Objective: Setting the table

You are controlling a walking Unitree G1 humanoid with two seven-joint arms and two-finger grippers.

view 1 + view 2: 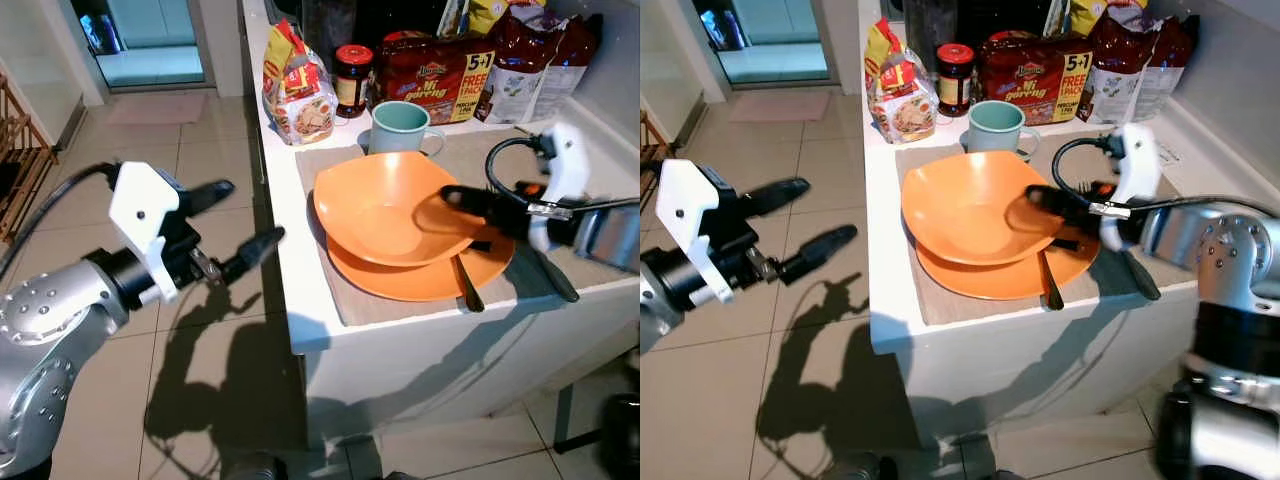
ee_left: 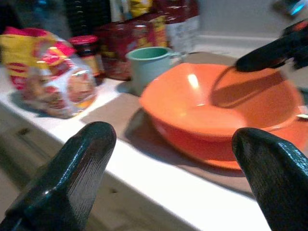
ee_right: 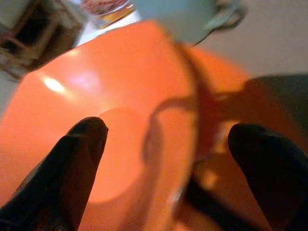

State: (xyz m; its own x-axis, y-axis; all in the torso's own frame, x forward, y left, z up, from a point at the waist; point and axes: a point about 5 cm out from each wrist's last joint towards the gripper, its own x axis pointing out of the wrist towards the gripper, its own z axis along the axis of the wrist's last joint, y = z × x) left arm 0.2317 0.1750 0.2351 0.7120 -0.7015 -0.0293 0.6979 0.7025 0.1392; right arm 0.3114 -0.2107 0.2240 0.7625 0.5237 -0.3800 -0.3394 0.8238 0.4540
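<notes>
- The left gripper [image 1: 235,215], nearest the camera on its silver arm, hangs over the tiled floor [image 1: 200,330] off the table's [image 1: 310,330] left edge, its two black fingers [image 1: 262,245] spread wide and holding nothing, aimed toward the bowl.
- The right gripper [image 3: 163,144] reaches in from the bowl's right side with its fingers well apart, one finger [image 3: 79,144] over the bowl's hollow and the other [image 3: 262,154] outside, so they straddle the right rim; whether either touches the rim cannot be told.
- The glossy orange square-ish bowl [image 1: 390,205] sits tilted on the flat orange round plate [image 1: 420,275], both on a beige placemat [image 1: 345,290] close to the table's front edge.
- The right arm is clearly nearer the bowl; the rim runs between its fingers, so closing would likely pinch the wall.
- A metal spoon [image 1: 467,285] lies on the plate just in front of the bowl, handle pointing toward the front edge, close under the right gripper.
- Behind the bowl stands a pale green ceramic mug [image 1: 400,127], nearly touching it; beyond that are a red noodle packet [image 1: 435,75], a dark jar [image 1: 352,80] and a snack bag [image 1: 298,95].
- Open room lies above the bowl and to its right on the mat; backward movement is crowded.
</notes>
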